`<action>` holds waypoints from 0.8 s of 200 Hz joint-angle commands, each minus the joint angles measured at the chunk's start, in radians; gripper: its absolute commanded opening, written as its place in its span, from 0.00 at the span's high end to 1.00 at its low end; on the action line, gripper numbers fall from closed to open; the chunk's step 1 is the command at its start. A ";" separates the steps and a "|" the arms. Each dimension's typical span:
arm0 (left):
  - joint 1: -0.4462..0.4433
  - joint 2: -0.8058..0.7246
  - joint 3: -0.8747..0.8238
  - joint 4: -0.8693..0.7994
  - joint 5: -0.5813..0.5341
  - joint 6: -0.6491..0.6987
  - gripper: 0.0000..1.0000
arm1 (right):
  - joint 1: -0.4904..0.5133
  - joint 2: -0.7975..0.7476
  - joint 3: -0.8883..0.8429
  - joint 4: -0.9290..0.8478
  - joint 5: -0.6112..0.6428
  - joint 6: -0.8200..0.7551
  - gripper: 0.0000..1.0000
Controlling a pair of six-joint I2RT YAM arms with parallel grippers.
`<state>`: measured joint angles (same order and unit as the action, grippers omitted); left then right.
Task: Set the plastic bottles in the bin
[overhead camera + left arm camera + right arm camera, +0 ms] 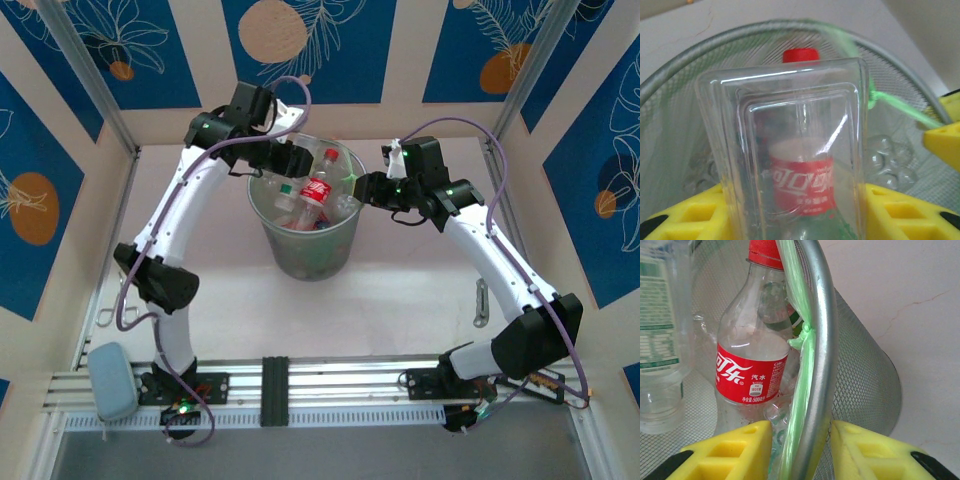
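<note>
Top external view has the bin [305,255] mid-table with a red-labelled bottle [316,192] standing inside. Over its far rim, the left gripper [795,210] pinches a clear square bottle [790,150]. At its right rim, the right gripper [801,450] straddles the wire edge, fingers spread.

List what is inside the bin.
Inside the bin stands a red-labelled bottle with a red cap, among other clear bottles. The left tool holds a clear bottle over the rim. The bin's bottom is covered, so I cannot count them.

Left tool [296,160] clamped on a bottle; right tool [366,188] parted, both arms reaching inward.
</note>
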<state>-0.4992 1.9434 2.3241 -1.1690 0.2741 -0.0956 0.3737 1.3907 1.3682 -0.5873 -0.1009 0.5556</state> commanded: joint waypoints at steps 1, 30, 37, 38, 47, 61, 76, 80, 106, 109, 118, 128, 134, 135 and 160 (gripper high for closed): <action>-0.010 0.017 -0.029 -0.027 -0.085 -0.036 1.00 | 0.000 -0.009 -0.012 -0.002 0.013 -0.002 0.63; -0.033 0.016 -0.090 0.021 -0.127 -0.061 1.00 | -0.002 -0.005 -0.013 0.004 0.012 -0.002 0.63; -0.040 0.023 -0.090 0.017 -0.144 -0.058 1.00 | -0.002 -0.003 -0.015 0.004 0.011 -0.002 0.63; -0.041 0.023 -0.090 0.016 -0.147 -0.057 1.00 | -0.002 -0.004 -0.015 0.004 0.011 -0.002 0.63; -0.047 0.035 -0.089 0.010 -0.161 -0.057 1.00 | -0.002 -0.001 -0.014 0.006 0.010 -0.002 0.63; -0.051 0.046 -0.096 0.004 -0.153 -0.063 1.00 | -0.002 -0.002 -0.014 0.007 0.009 -0.002 0.63; -0.052 0.051 -0.119 0.017 -0.135 -0.072 1.00 | -0.002 0.001 -0.012 0.007 0.010 -0.002 0.63; -0.054 0.050 -0.128 0.021 -0.130 -0.074 0.98 | -0.002 0.001 -0.011 0.007 0.010 -0.002 0.63; -0.052 0.049 -0.182 0.053 -0.110 -0.100 0.89 | -0.002 0.002 -0.011 0.009 0.008 -0.001 0.63; -0.054 0.049 -0.189 0.056 -0.107 -0.102 0.88 | -0.002 0.002 -0.011 0.010 0.007 -0.002 0.63; -0.054 0.047 -0.204 0.067 -0.100 -0.110 0.84 | -0.002 0.002 -0.012 0.011 0.007 -0.001 0.63; -0.054 0.047 -0.212 0.073 -0.094 -0.116 0.76 | -0.002 0.002 -0.012 0.010 0.006 -0.002 0.63; -0.053 0.046 -0.215 0.075 -0.093 -0.116 0.72 | -0.002 0.001 -0.010 0.011 0.006 -0.002 0.63; -0.054 0.046 -0.215 0.075 -0.093 -0.117 0.71 | -0.001 0.001 -0.010 0.011 0.006 -0.002 0.63; -0.052 0.031 -0.212 0.091 -0.094 -0.120 0.54 | -0.001 -0.002 -0.011 0.007 0.008 -0.004 0.63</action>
<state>-0.5396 1.9591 2.1464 -1.0687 0.1520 -0.1841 0.3729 1.3907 1.3674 -0.5831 -0.0967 0.5556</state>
